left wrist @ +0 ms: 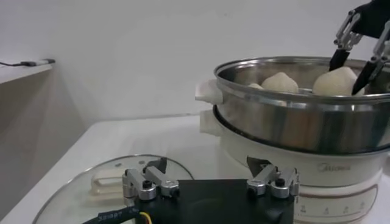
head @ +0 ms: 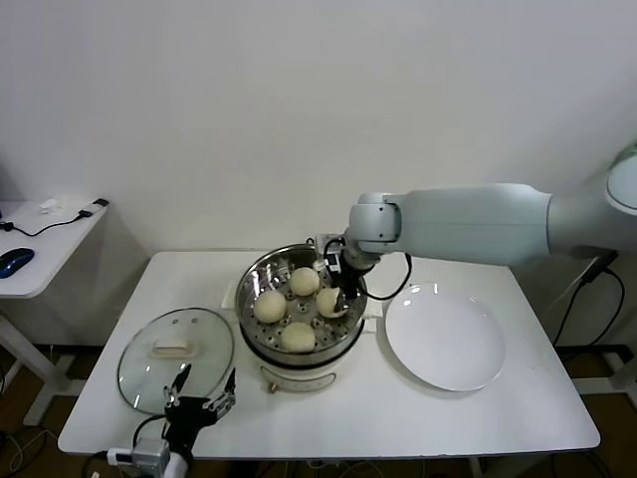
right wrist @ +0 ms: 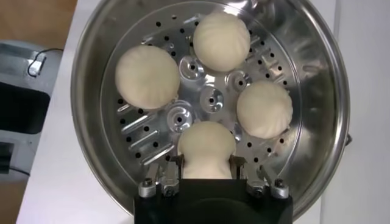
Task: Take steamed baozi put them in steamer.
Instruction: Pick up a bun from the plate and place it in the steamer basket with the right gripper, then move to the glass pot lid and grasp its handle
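- Four pale cream dome-shaped steamed baozi (right wrist: 206, 148) now sit on the perforated metal tray inside the round shiny stainless-steel steamer (head: 255, 274), which stands on the white table (head: 398, 408) between a flat white plate (head: 444, 337) and a round glass lid with a white handle (head: 176, 356).
- The right gripper (head: 339, 295) reaches down inside the steamer on the side nearer the plate, its fingers closed lightly on the sides of the fourth bun; the bun appears to rest on the tray already.
- The step in hand looks like the release of this last bun. To do it well, spread the fingers evenly so the soft dough is not dragged or dented, then lift straight up, clear of the steel rim and the neighbouring buns.
- A sideways pull risks rolling the bun against the one just beside it.
- The plate holds nothing, so no bun seems left to fetch.
- The lid lies flat beside the steamer and covers nothing.
- The left gripper (left wrist: 211, 182) waits low at the table's front edge, over the lid's near rim, its fingers spread wide and holding nothing.
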